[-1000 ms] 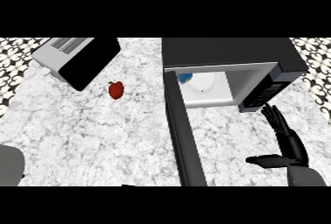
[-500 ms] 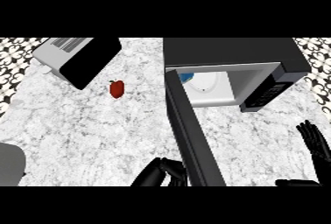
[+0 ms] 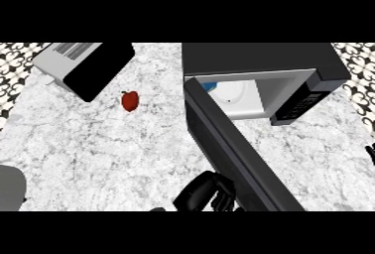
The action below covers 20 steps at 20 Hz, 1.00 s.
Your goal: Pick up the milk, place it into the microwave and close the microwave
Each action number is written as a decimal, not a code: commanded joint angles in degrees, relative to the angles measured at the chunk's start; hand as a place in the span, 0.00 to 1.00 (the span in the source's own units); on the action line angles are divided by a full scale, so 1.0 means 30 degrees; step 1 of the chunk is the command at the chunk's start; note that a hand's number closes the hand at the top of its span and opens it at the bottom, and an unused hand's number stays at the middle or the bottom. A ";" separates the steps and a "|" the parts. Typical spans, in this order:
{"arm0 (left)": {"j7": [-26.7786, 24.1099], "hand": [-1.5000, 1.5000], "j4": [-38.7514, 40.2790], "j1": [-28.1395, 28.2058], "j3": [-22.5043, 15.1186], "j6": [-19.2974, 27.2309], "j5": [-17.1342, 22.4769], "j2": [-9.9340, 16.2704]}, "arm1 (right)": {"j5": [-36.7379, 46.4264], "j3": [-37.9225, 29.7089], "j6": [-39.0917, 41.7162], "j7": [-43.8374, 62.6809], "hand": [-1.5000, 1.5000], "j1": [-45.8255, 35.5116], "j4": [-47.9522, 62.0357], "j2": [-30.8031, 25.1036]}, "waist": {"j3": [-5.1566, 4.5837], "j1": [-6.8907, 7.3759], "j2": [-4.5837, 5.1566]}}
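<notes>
The black microwave [image 3: 264,59] stands at the back right with its door [image 3: 234,149] swung partly open toward me. Inside the white cavity [image 3: 245,96], the milk carton [image 3: 211,87] shows as a small blue and white shape at the back left, partly hidden by the door's top edge. My left hand [image 3: 201,194] is at the lower middle, on the outer left face of the door near its free end, with its fingers relaxed against the panel. Only a black sliver of my right hand [image 3: 370,151] shows at the right edge.
A grey toaster oven [image 3: 84,67] with a dark glass front sits at the back left. A small red fruit [image 3: 130,100] lies on the marble counter [image 3: 95,149] beside it. A grey rounded shape [image 3: 9,191] shows at the lower left edge.
My left hand has come up from the lower edge to the outside of the microwave door. My right hand has drawn away to the right edge. The door has swung partway shut.
</notes>
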 commanded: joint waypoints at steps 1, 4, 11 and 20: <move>-0.0456 1.00 0.2273 -0.1896 -0.2041 0.1673 0.1510 -0.0215 | -0.1224 0.0060 0.2138 -0.0686 0.00 0.0168 -0.1067 -0.0483 | -0.0014 -0.0552 0.0099; 0.0564 1.00 0.2097 -0.2164 -0.2758 0.3773 0.2325 -0.0218 | -0.2225 0.0162 0.2974 -0.0366 0.00 0.0232 -0.1964 -0.1186 | -0.0014 -0.0908 0.0056; 0.0082 1.00 0.2531 -0.3936 -0.2722 0.6691 0.4023 -0.0222 | -0.3414 0.0494 0.2524 0.0801 0.00 -0.0502 -0.3824 -0.1874 | -0.0061 -0.1839 0.0245; -0.2528 1.00 0.1964 -0.5705 -0.0323 0.9201 0.6890 -0.0223 | -0.5059 0.0956 0.2658 0.2749 0.00 -0.1186 -0.5370 -0.2918 | -0.0205 -0.2832 0.0647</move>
